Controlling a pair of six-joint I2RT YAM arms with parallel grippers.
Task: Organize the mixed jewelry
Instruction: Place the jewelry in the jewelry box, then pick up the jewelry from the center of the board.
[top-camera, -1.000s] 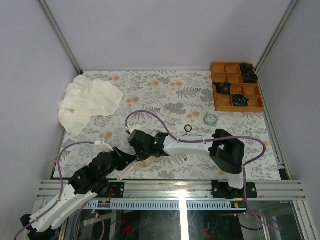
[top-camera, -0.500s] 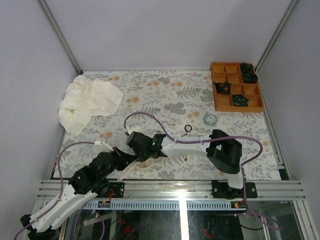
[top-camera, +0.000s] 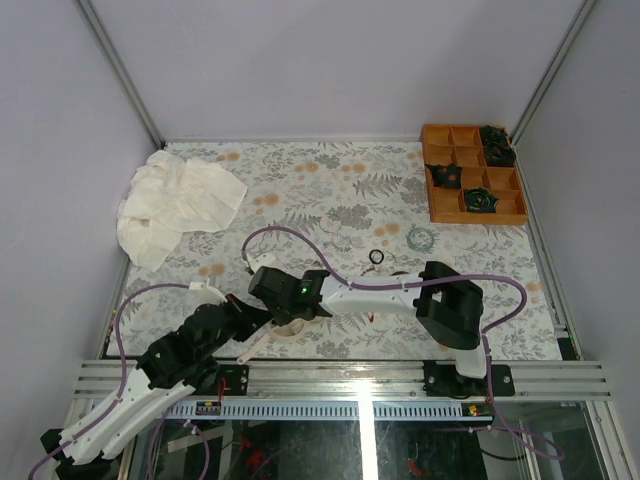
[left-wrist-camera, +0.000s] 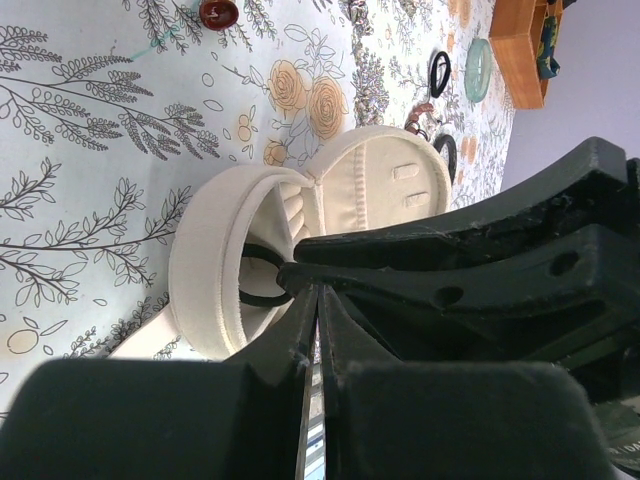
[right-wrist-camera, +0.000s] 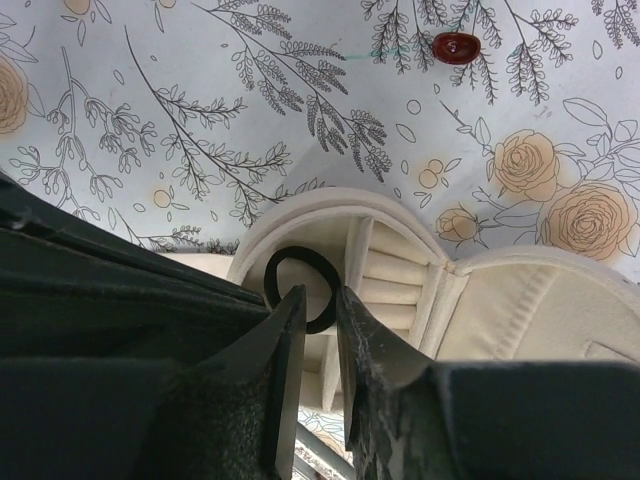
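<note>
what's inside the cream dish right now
One black ring shows inside the cream dish, at the tips of the right end effector, beside ribbed cream padding. The end effector covers the dish's near part, so anything there is hidden.

I see a black ring (right-wrist-camera: 302, 288), cream case (right-wrist-camera: 400, 270), dark-red bead (right-wrist-camera: 456, 46), and pale table cover (right-wrist-camera: 200, 100) printed with grey ferns, peach roses.

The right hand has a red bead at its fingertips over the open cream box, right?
No, the right hand has a black ring at its fingertips, over the open cream box, as the right wrist view shows. The red bead lies apart.
</note>
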